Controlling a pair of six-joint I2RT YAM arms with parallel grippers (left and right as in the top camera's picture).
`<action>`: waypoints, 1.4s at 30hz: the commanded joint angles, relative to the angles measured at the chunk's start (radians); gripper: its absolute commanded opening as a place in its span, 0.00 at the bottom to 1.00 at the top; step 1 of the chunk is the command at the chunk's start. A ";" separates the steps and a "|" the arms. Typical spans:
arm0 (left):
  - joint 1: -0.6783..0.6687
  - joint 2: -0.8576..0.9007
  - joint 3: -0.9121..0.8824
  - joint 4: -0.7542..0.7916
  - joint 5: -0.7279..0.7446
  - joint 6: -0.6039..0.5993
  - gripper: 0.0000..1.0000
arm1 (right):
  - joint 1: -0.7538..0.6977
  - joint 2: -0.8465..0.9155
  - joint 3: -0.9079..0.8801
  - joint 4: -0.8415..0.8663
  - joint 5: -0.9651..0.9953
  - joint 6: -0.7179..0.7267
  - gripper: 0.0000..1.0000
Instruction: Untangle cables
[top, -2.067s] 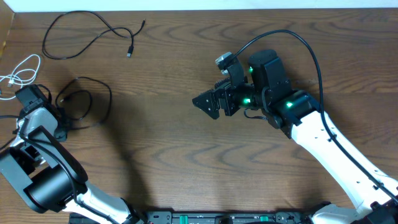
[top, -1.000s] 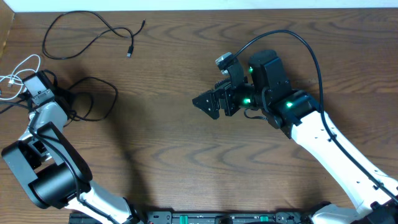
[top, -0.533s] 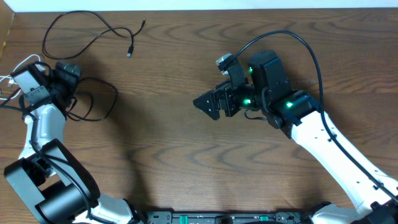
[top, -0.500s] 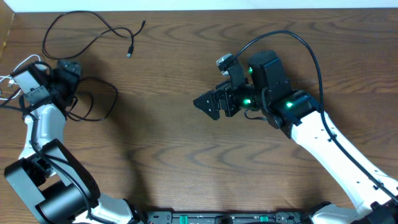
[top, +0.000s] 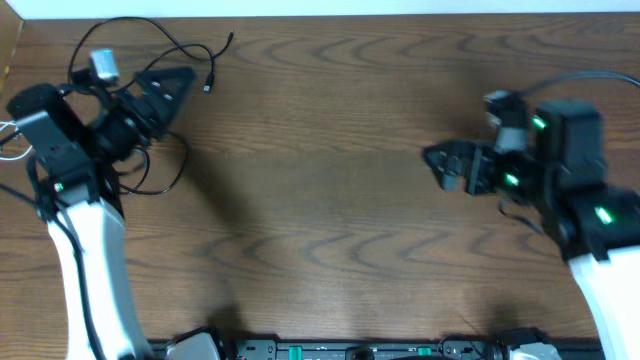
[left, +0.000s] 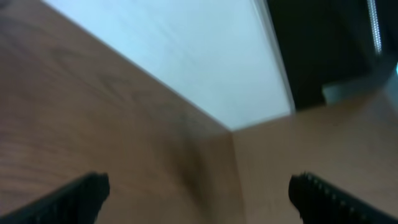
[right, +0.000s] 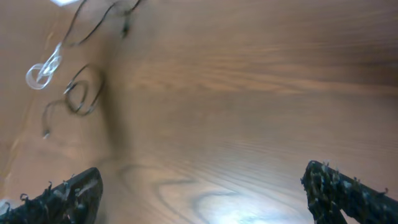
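Here we see the left claw (left: 198, 194) spread wide, with nothing between its tips. The long black cable (top: 209, 80) runs well below it, one plug end lying a little past the tips. The looped black cable (top: 184, 160) lies well below the claw, on its arm's side, and the white cable (right: 42, 73) curls close by that loop. The right claw (right: 208, 190) is spread wide and empty too, well apart from all three cables. From it, they lie far ahead and to the left across the wooden table (top: 330, 200).
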 joint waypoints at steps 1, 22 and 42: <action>-0.104 -0.145 0.012 -0.198 -0.206 0.185 0.97 | -0.015 -0.125 0.004 -0.074 0.203 -0.005 0.99; -0.326 -0.640 0.012 -0.761 -0.958 0.253 0.98 | -0.014 -0.590 -0.243 -0.023 0.306 -0.012 0.99; -0.326 -0.637 0.012 -0.762 -0.958 0.253 0.98 | -0.014 -0.587 -0.247 -0.210 0.306 -0.013 0.99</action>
